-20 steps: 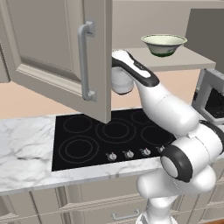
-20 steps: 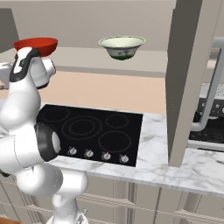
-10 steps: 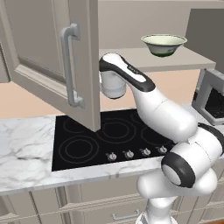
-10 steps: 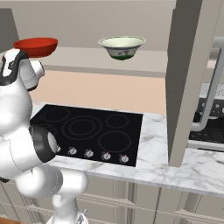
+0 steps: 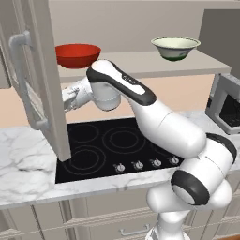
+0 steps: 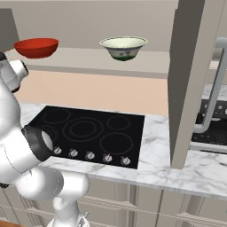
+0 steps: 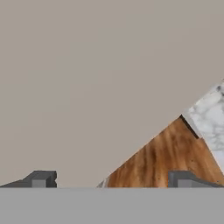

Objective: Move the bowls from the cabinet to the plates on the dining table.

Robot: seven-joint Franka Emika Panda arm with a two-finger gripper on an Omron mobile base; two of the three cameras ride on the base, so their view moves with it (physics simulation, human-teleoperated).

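The glossy red bowl (image 5: pixel 77 55) (image 6: pixel 36 47) sits at the left of the open cabinet's shelf (image 5: pixel 140 64). The cream-green bowl (image 5: pixel 175 48) (image 6: pixel 123 47) stands further right on the same shelf. My hand (image 5: pixel 70 98) reaches left, below the shelf, up against the inner face of the swung-out left door (image 5: pixel 47 79). In the hand view my gripper (image 7: pixel 111 181) is open with nothing between the fingertips (image 7: pixel 41 178), and the beige door face is close in front. The plates and the dining table are out of view.
A black cooktop (image 5: pixel 108 145) lies in the marble counter (image 5: pixel 23 164) under my arm. The right cabinet door (image 6: pixel 190 80) hangs open with its bar handle (image 6: pixel 213 93). A grey appliance (image 5: pixel 227 103) stands at the right. Drawers run below the counter.
My arm has swung left with the left door, which has opened wider. In the left base view this uncovers the red bowl. Both bowls stay in place.
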